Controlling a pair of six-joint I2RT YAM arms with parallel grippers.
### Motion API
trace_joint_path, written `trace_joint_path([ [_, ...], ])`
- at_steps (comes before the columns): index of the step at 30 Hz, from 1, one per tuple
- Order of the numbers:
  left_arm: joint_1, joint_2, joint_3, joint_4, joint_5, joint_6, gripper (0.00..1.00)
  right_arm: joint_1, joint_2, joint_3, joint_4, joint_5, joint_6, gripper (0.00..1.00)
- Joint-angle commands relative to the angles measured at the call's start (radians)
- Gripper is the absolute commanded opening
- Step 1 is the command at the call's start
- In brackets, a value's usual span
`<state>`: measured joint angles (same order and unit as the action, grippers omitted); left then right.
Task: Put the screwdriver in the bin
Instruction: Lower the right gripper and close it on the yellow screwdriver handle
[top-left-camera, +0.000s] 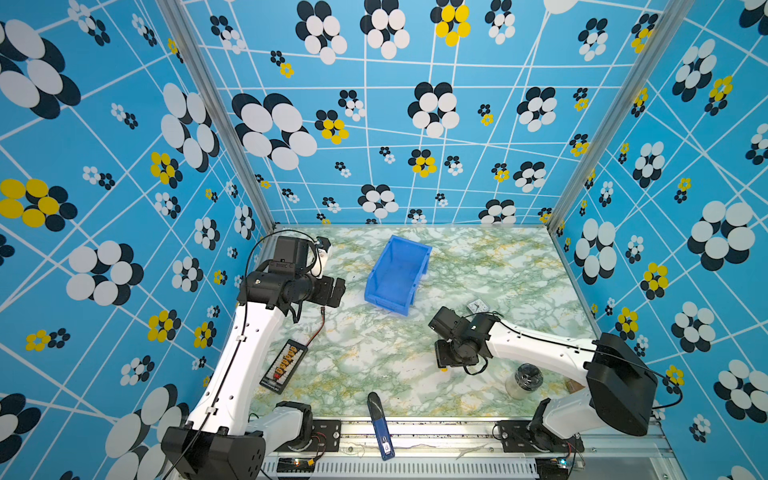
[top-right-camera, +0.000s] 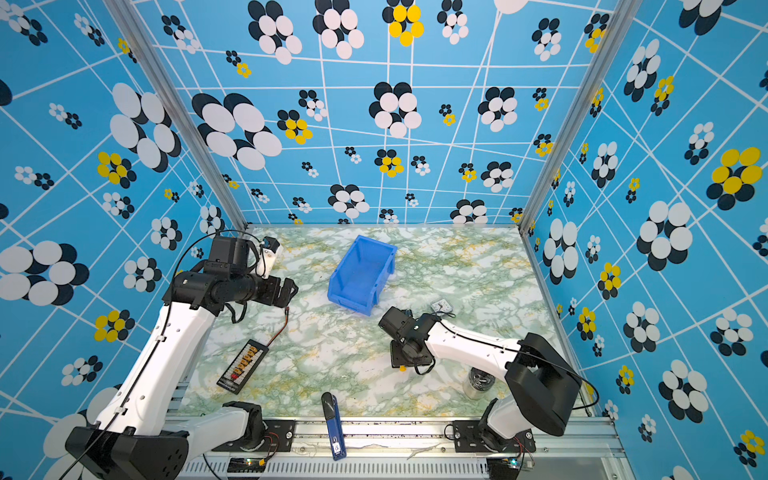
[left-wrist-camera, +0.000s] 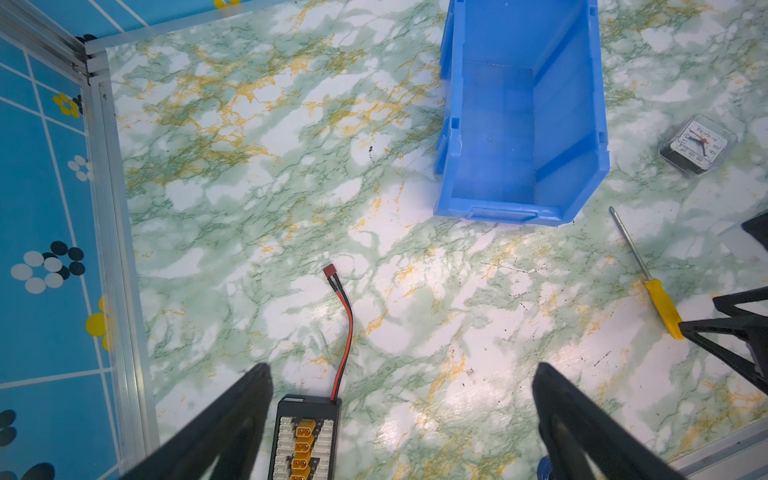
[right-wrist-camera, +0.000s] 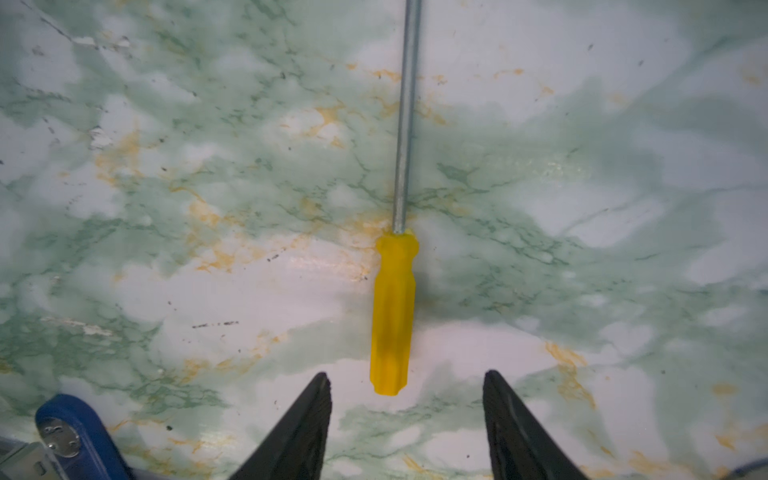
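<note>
Nearest, at the front rail: one blue-and-black pen (top-left-camera: 380, 424), half on the table (top-left-camera: 365, 357), half over its edge. Counted across the views: one screwdriver (right-wrist-camera: 392, 316), one bin (top-left-camera: 397, 270), one connector board (top-left-camera: 284, 365) with a red-black lead, one small clock (top-left-camera: 478, 306), one jar (top-left-camera: 524, 380), two arms.

Bin: blue, upright, mid-table toward the back, low front turned toward the rail. Empty, with a bare floor in the left wrist view. Jar: partly behind the right arm (top-left-camera: 540, 345), contents unclear.

Screwdriver: flat on the table, outside the bin. Shaft tip near the bin's front corner but not touching. Yellow handle pointing back toward the rail, mostly hidden under the right wrist in both top views.

Right arm: reaching in from the right, wrist bent down. Right gripper (right-wrist-camera: 407, 378) low over the butt of the handle, jaws about half apart, one finger on either side with a gap at both. Grips nothing.

Left arm (top-left-camera: 245, 357): raised on the left side. Left gripper (left-wrist-camera: 402, 365) high above the table, over the board's lead, jaws spread wide. Holds nothing.
</note>
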<state>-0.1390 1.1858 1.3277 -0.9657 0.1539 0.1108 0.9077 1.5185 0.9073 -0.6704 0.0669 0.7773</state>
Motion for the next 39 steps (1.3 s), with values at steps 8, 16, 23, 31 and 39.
trace_joint_path([
  [8,-0.006,0.003,-0.002,0.009,0.041,-0.035,0.99,0.008,0.081,0.022,0.004,0.022,0.014,0.55],
  [16,-0.007,0.0,-0.023,0.026,0.022,-0.022,0.99,0.021,0.133,0.043,0.02,0.016,0.013,0.52],
  [23,-0.006,-0.006,-0.039,0.033,0.012,-0.014,0.99,0.028,0.158,0.04,0.032,0.008,0.021,0.44],
  [31,-0.006,-0.012,-0.051,0.044,0.002,-0.01,0.99,0.033,0.147,0.026,0.016,0.032,0.028,0.32],
  [39,-0.008,-0.02,-0.051,0.05,0.005,-0.011,0.99,0.04,0.144,0.03,-0.002,0.049,0.02,0.22],
])
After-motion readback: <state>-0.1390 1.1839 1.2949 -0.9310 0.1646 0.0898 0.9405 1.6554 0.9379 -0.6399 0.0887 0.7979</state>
